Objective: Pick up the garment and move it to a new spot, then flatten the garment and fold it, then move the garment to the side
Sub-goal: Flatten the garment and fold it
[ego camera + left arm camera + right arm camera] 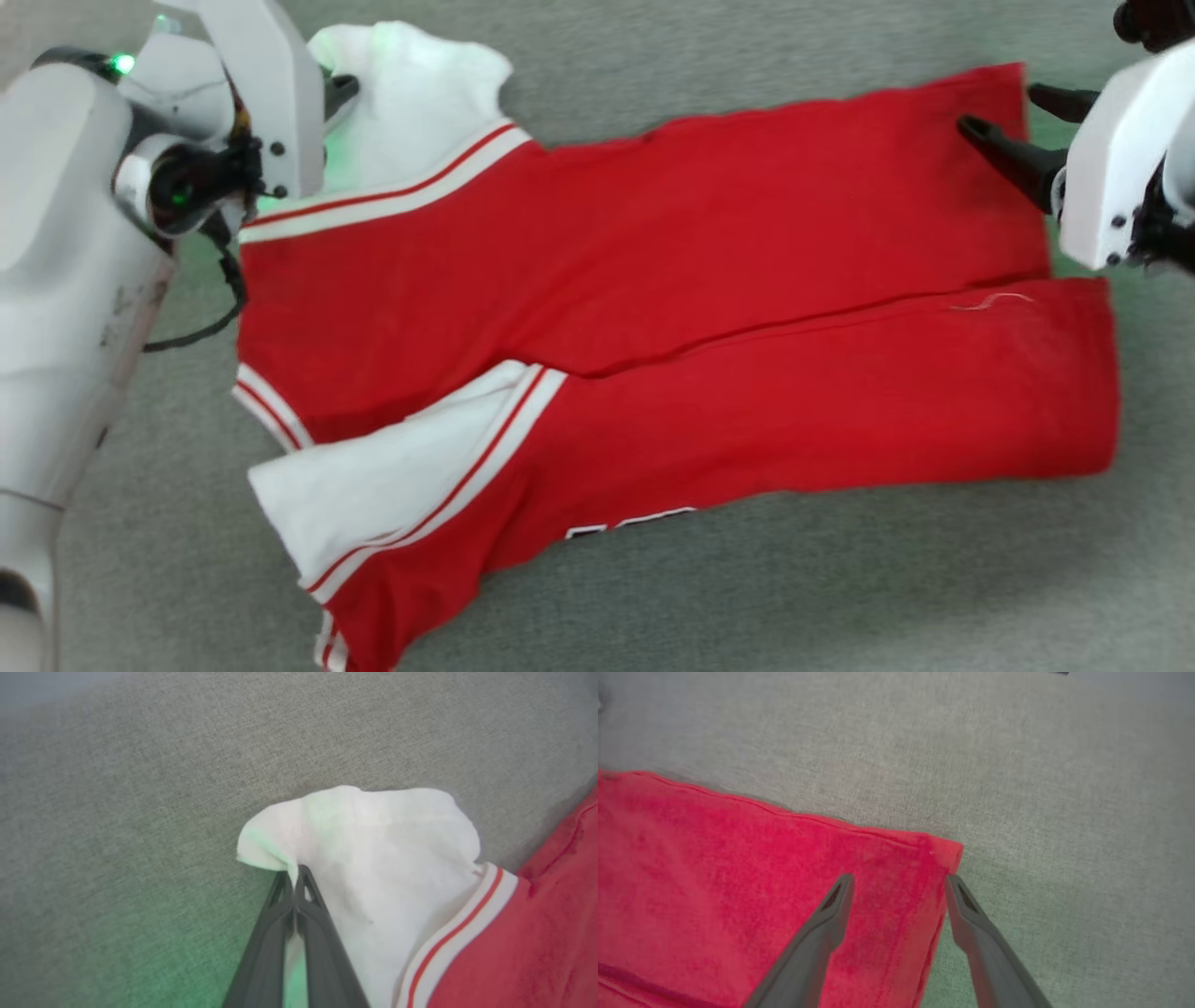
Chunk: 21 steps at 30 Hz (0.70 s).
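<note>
- Across a grey woven surface (653,597), seen from my head camera, a red jersey (709,308) lies spread sideways. Its shoulders point toward my left arm and its hem toward my right.
- The near long side of the jersey is folded in over the middle. The nearer red flap overlaps the flat far side along a slanting line through the centre.
- One white sleeve, the far sleeve (411,93), sticks out at the upper left onto the grey surface. The near sleeve (364,485) lies folded on the red cloth at the lower left. White-and-red striped trim (392,191) borders each of them.
- A sliver of black, white-outlined print (635,527) peeks out at the jersey's nearest edge, too little of it to read.
- My left gripper (295,873) has its two dark fingers pressed together, pinching the edge of the far sleeve. In the left wrist view a strip of white cloth shows between them.
- My right gripper (900,879) sits at the far hem corner with its fingers spread wide, gripping nothing. One finger is over the red cloth, the other over the grey surface just beside the hem edge. I cannot tell whether the tips touch down.
- A green indicator light (121,63) glows on my left arm.
</note>
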### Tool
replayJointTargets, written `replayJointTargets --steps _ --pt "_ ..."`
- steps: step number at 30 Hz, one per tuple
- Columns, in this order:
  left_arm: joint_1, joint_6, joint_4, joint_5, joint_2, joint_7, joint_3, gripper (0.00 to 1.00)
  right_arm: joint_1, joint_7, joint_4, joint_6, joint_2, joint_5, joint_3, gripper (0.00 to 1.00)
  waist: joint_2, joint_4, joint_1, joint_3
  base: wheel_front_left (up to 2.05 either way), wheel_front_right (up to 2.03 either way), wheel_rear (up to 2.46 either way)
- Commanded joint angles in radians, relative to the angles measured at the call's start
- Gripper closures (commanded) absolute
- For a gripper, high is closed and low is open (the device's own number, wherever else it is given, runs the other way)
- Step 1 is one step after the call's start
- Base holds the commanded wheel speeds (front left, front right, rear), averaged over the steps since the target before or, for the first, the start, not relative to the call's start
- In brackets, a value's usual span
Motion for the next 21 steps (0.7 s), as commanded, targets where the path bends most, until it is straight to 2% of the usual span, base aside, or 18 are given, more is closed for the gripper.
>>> replayJointTargets --steps 1,7,11,21 --pt "-0.010 -0.004 0.007 0.006 -0.009 -0.006 -0.005 1.00 -0.023 0.027 0.025 -0.002 -0.007 0.008 0.015 0.00 -0.0001 0.036 0.0000 0.029 0.00 0.00 0.00" --pt "-0.027 -0.005 0.037 -0.004 -0.032 -0.028 -0.029 1.00 -0.115 0.102 0.155 -0.002 -0.005 0.014 0.074 0.00 -0.0001 0.070 0.0000 0.051 0.00 0.00 0.00" --pt "-0.030 -0.004 0.042 -0.017 -0.041 -0.036 -0.050 1.00 -0.140 0.093 0.224 -0.002 -0.013 -0.004 0.109 0.00 -0.0001 0.084 0.0000 0.056 0.00 0.00 0.00" --pt "-0.042 -0.004 0.032 -0.057 -0.039 -0.053 -0.102 1.00 -0.127 0.140 0.286 -0.003 -0.061 0.043 0.171 0.00 -0.0001 0.092 0.0000 0.046 0.00 0.00 0.00"
